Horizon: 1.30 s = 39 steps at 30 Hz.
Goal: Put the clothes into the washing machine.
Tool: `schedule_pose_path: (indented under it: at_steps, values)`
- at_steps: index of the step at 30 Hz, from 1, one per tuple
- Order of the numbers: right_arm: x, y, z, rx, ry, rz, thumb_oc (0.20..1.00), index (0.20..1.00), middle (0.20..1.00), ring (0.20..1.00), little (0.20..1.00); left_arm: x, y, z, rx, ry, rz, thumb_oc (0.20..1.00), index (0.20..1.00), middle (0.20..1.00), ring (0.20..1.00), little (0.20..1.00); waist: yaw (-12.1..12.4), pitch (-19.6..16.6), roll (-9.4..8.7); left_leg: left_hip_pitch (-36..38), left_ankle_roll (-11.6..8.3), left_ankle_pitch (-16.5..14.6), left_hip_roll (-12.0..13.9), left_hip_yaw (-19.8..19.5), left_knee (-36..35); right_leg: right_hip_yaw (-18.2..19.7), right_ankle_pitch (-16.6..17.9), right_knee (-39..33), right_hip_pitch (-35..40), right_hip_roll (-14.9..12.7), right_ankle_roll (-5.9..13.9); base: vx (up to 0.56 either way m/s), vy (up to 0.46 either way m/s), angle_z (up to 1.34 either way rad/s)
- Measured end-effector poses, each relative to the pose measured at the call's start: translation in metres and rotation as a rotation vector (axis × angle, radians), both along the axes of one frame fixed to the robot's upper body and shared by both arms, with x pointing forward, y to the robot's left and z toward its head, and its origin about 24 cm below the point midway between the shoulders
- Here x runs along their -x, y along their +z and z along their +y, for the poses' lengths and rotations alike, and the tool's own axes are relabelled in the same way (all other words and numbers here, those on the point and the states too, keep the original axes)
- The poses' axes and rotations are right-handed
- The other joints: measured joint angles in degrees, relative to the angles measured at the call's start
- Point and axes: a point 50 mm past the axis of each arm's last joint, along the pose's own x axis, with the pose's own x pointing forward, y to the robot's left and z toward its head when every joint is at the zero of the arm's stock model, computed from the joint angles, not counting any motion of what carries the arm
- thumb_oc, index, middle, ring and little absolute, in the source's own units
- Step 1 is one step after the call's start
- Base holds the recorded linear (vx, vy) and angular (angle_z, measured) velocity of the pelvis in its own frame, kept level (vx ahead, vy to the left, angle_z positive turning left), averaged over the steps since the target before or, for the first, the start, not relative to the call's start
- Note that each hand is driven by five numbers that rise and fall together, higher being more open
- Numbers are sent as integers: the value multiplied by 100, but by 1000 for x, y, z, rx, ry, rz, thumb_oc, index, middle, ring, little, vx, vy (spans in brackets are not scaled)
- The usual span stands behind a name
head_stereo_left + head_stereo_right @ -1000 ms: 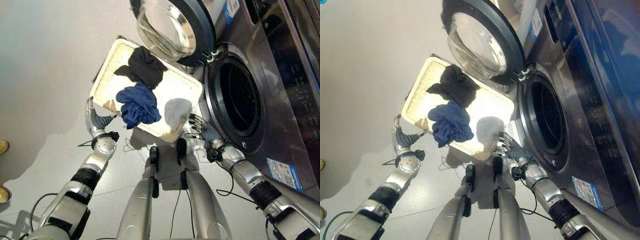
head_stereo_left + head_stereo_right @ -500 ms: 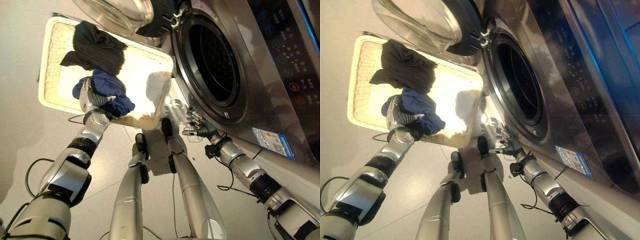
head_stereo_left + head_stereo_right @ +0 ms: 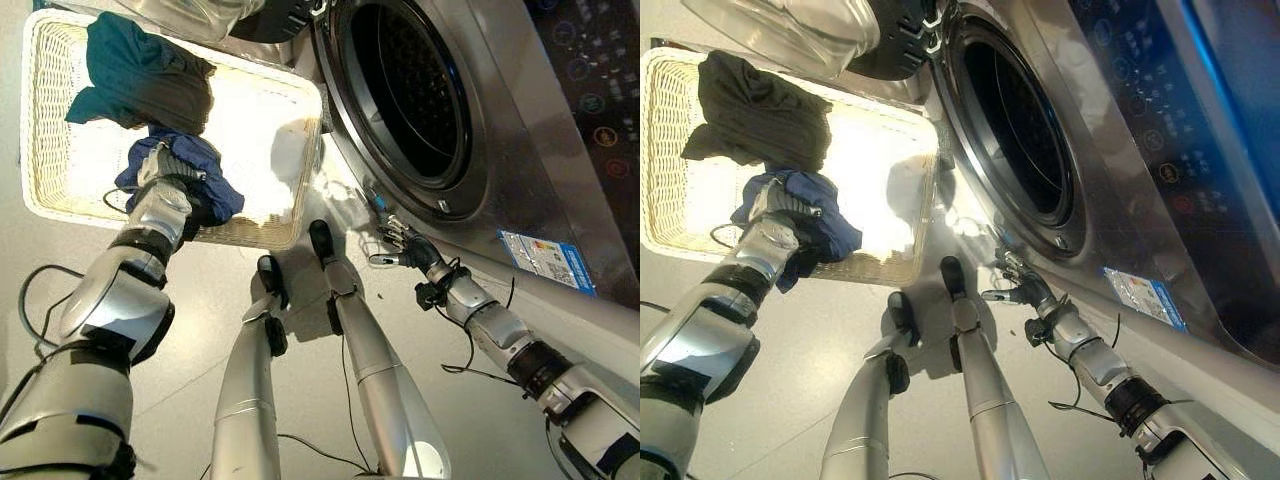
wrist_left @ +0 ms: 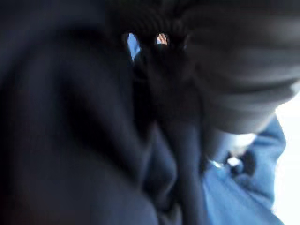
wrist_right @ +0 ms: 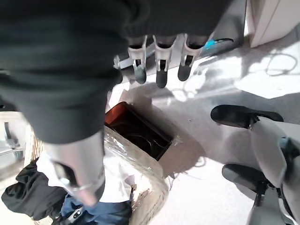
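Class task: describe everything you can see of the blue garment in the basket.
The blue garment is a crumpled, soft-looking cloth, bunched into folds rather than laid flat. It lies in the pale woven basket, close to the rim nearest the robot, just beside a darker garment further in. The left hand is on it, pressed into the folds; whether its fingers have closed on the cloth cannot be told. The left wrist view shows blue folds up close.

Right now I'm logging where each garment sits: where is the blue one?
The blue garment lies in the white basket on the floor left of the washing machine, just below the dark garment, with the left hand on it.
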Motion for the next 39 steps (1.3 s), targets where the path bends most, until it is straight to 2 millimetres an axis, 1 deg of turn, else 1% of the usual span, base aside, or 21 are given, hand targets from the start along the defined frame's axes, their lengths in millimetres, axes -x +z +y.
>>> schedule_pose_path:
  at_steps: [3, 5, 6, 8, 9, 10, 14, 19, 21, 22, 24, 25, 27, 29, 31, 32, 33, 34, 35, 37, 39]
  values:
    - [0, 1, 1, 1, 7, -1, 1000, 1000, 1000, 1000, 1000, 2, -10, 2, -159, 34, 197, 200, 200, 200, 200, 200, -40, -12, -19, -9, 22, -35, 6, 24, 44, 40, 5, -4, 0, 14, 8, -57, -30, -9]
    - [-2, 7, 7, 5, 32, -18, 1000, 1000, 1000, 1000, 1000, 8, -23, 7, -356, 100, 410, 200, 200, 200, 200, 200, -127, -60, -104, -69, 36, -29, -13, 47, 24, 87, 11, 5, -86, 10, 21, -13, -10, -8]
    - [-4, 11, 8, 3, 41, -31, 1000, 1000, 1000, 1000, 1000, 11, -26, 8, -534, 142, 507, 200, 200, 200, 200, 200, -171, -66, -130, -101, 53, -18, -20, 50, 21, 95, 19, 7, -127, 8, 14, -29, -22, -5]
    - [-5, 9, 6, 3, 33, -25, 1000, 1000, 1000, 1000, 1000, 11, -32, 3, -649, 160, 565, 200, 200, 200, 200, 200, -157, -67, -134, -66, 52, -18, -14, 47, -25, 104, 28, 8, -112, 6, -1, -32, -56, -3]
    - [-5, 9, 6, 3, 33, -25, 1000, 1000, 1000, 1000, 1000, 11, -32, 3, -649, 160, 565, 200, 200, 200, 200, 200, -157, -67, -134, -66, 52, -18, -14, 47, -25, 104, 28, 8, -112, 6, -1, -34, -104, 1]
    - [-4, 7, 8, 4, 43, -19, 1000, 1000, 1000, 1000, 1000, 13, -41, 1, -701, 182, 596, 200, 200, 200, 200, 200, -135, -67, -134, 66, 58, 12, -6, 46, -133, 102, 16, 8, -30, -5, -22, -25, -82, 4]
    - [-1, 4, 22, -24, 80, -22, 1000, 1000, 1000, 1000, 1000, 19, -53, 5, -704, 205, 545, 200, 200, 200, 200, 200, -79, -67, -134, 324, 1, 87, -11, -7, -301, -12, -37, 10, 165, -36, -95, -29, -87, 12]
    - [0, 2, 31, -41, 84, -21, 1000, 1000, 1000, 1000, 1000, 13, -35, 8, -281, 109, 139, 200, 200, 200, 200, 200, 267, -63, -125, 613, -132, 360, -105, -264, -652, -244, -92, 55, 353, -133, -196, -41, -86, 27]
    - [1, 1, 31, -34, 79, -13, 1000, 1000, 1000, 1000, 1000, 10, -20, 2, -158, 43, -26, 200, 200, 200, 200, 200, 381, -63, -124, 748, -200, 442, -130, -331, -821, -352, -120, 28, 456, -171, -232, -45, -75, 28]
    - [1, 1, 31, -43, 68, -11, 1000, 1000, 1000, 1000, 1000, 10, -9, -1, -114, 1, -129, 200, 200, 200, 200, 200, 542, -62, -120, 826, -232, 520, -135, -404, -940, -375, -105, -42, 538, -179, -247, -61, -111, 24]
    - [6, 0, 25, -66, 29, -18, 1000, 1000, 1000, 1000, 1000, 17, 5, -14, 58, -107, -349, 200, 200, 200, 200, 200, 741, -53, -58, 926, -319, 634, -149, -513, -1154, -471, -104, -109, 603, -206, -250, -79, -152, 23]
    - [7, -1, 24, -67, 19, -16, 1000, 1000, 1000, 1000, 1000, 18, 6, -17, 82, -132, -387, 200, 200, 200, 200, 200, 788, -52, -35, 945, -312, 663, -150, -558, -1193, -521, -98, -140, 631, -209, -258, -68, -134, 23]
    - [14, -10, 20, -93, -19, -4, 1000, 1000, 1000, 1000, 1000, 32, 4, -29, 337, -241, -549, 200, 200, 200, 200, 200, 930, -50, 30, 1055, -353, 756, -140, -675, -1383, -648, -103, -225, 733, -220, -283, -45, -87, 25]
    - [21, -18, 18, -95, -42, 13, 1000, 1000, 1000, 1000, 1000, 42, -14, -37, 492, -316, -596, 200, 200, 200, 200, 200, 1082, -35, 146, 1160, -347, 837, -116, -777, -1512, -798, -109, -301, 866, -221, -302, -64, -101, 24]
    - [28, -23, 21, -129, -61, 13, 1000, 1000, 1000, 1000, 1000, 70, -35, -49, 807, -408, -717, 200, 200, 200, 200, 200, 1230, -31, 165, 1369, -391, 950, -93, -857, -1768, -892, -95, -463, 1053, -206, -333, -65, -88, 16]
    - [30, -23, 23, -138, -61, 11, 1000, 1000, 1000, 1000, 1000, 75, -38, -55, 886, -447, -728, 200, 200, 200, 200, 200, 1298, -29, 169, 1405, -391, 961, -88, -879, -1799, -914, -97, -481, 1093, -201, -337, -68, -79, 19]
    - [32, -23, 24, -142, -62, 4, 1000, 1000, 1000, 1000, 1000, 86, -42, -68, 1038, -539, -769, 200, 200, 200, 200, 200, 1315, -27, 173, 1465, -402, 965, -74, -915, -1851, -964, -103, -554, 1180, -198, -350, -55, -48, 19]
    - [31, -22, 25, -140, -60, -3, 1000, 1000, 1000, 1000, 1000, 87, -43, -78, 1126, -626, -760, 200, 200, 200, 200, 200, 1440, -22, 185, 1531, -404, 1002, -58, -917, -1895, -1001, -102, -578, 1256, -196, -356, -75, -60, 20]
    - [30, -20, 27, -144, -53, -12, 1000, 1000, 1000, 1000, 1000, 89, -42, -89, 1226, -717, -758, 200, 200, 200, 200, 200, 1474, -22, 184, 1597, -406, 1014, -53, -919, -1940, -1006, -101, -638, 1333, -191, -356, -56, -41, 13]
    - [29, -13, 31, -157, -30, -35, 1000, 1000, 1000, 1000, 1000, 94, -37, -103, 1307, -874, -730, 200, 200, 200, 200, 200, 1480, -22, 184, 1658, -395, 1030, -70, -919, -1967, -1006, -100, -650, 1392, -205, -356, -48, -24, 3]
    - [29, -3, 34, -170, -2, -73, 1000, 1000, 1000, 1000, 1000, 94, -35, -111, 1287, -958, -668, 200, 200, 200, 200, 200, 1437, -22, 185, 1715, -395, 1029, -89, -916, -1975, -1005, -97, -648, 1447, -225, -352, -38, -22, -1]
